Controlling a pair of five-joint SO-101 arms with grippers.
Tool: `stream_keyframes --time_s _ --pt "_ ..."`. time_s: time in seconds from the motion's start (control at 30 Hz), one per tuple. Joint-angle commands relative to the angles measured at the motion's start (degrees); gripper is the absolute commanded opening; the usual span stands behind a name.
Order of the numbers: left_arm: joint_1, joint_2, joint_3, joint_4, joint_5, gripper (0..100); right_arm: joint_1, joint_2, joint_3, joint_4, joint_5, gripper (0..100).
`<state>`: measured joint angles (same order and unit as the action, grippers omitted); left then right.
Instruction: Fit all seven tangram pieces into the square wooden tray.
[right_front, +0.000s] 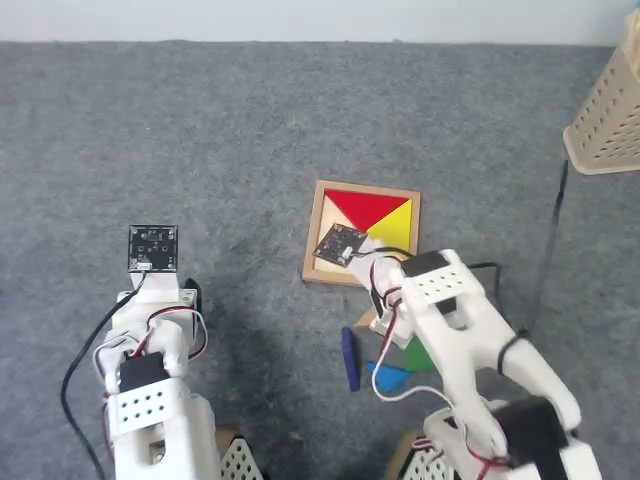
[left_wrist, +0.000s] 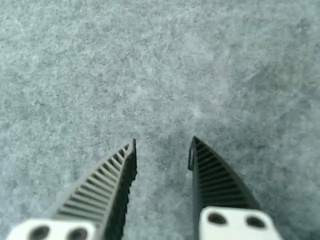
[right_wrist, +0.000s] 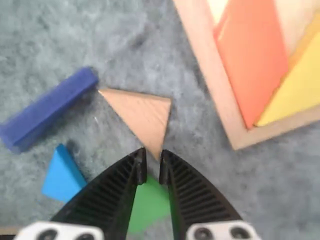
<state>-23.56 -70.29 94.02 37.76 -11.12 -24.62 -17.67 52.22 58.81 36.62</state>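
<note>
The square wooden tray (right_front: 365, 187) holds a red triangle (right_front: 365, 208) and a yellow triangle (right_front: 395, 228); its corner shows as tray (right_wrist: 220, 100). Just outside it on the carpet lie a tan triangle (right_wrist: 142, 117), a dark blue parallelogram (right_wrist: 47, 110), a light blue triangle (right_wrist: 62, 175) and a green piece (right_wrist: 150, 205). My right gripper (right_wrist: 152, 162) is closed to a narrow gap around the tan triangle's near corner. My left gripper (left_wrist: 162, 145) hangs open over bare carpet, far left of the tray.
A perforated beige basket (right_front: 610, 110) stands at the far right edge, with my right arm's dark cable (right_front: 548, 250) near it. Grey carpet stretches around the tray.
</note>
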Motion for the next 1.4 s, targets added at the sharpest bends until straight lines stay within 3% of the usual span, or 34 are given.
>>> stream_keyframes --time_s 0.0,0.1,0.33,0.7,1.37 --pt "-0.26 -1.14 -0.22 -1.49 -0.35 17 1.45 -8.66 -3.69 3.56 -0.79 5.0" --pt "-0.26 -1.14 -0.22 -1.49 -0.35 17 0.92 -14.55 -3.69 5.32 -0.26 5.8" --pt "-0.26 -1.14 -0.22 -1.49 -0.35 17 -5.49 -11.91 -6.59 6.37 2.46 27.2" --pt "-0.26 -1.14 -0.22 -1.49 -0.35 17 -5.93 14.37 -18.73 2.59 5.45 20.7" --pt "-0.26 -1.14 -0.22 -1.49 -0.35 17 -6.02 16.04 -11.78 0.75 7.3 18.8"
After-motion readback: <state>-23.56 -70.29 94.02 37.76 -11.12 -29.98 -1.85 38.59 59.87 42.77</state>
